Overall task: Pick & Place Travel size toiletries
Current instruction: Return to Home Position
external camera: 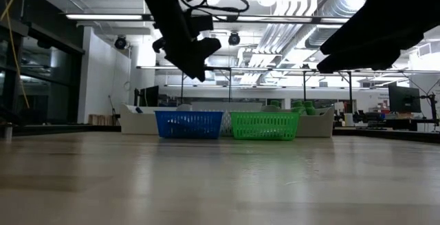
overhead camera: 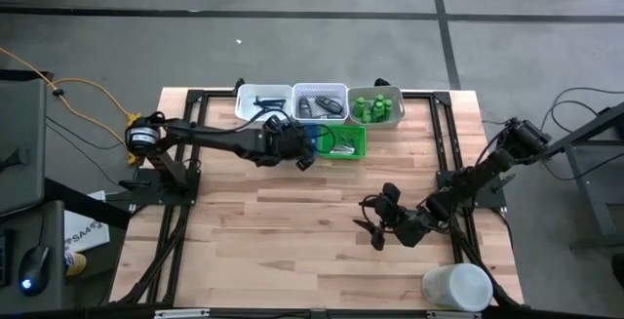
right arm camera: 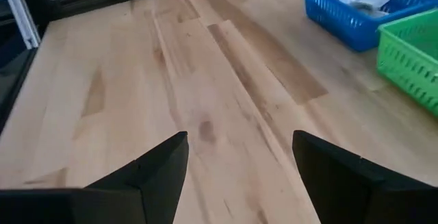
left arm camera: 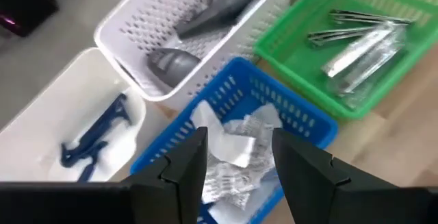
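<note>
My left gripper [overhead camera: 304, 155] [left arm camera: 239, 145] hangs open over the blue basket [left arm camera: 301, 114], its fingers clear of the clear and white packets [left arm camera: 254, 125] lying inside. Behind it a white basket [left arm camera: 137, 18] holds dark grey oblong pieces [left arm camera: 212, 8]. The green basket [left arm camera: 287, 53] holds clear tubes and thin silver sticks [left arm camera: 359, 46]. Green bottles [overhead camera: 375, 107] stand in a white bin at the far edge. My right gripper [overhead camera: 373, 226] [right arm camera: 239, 148] is open above bare table wood on the near right and holds nothing.
A white tray [left arm camera: 41, 121] with a blue item [left arm camera: 96, 135] sits left of the white basket. A large white cylindrical container [overhead camera: 456, 287] lies at the near right corner. Black frame rails [overhead camera: 444, 153] run along the table's sides. Bare wood [overhead camera: 283, 231] spans the table's middle and near part.
</note>
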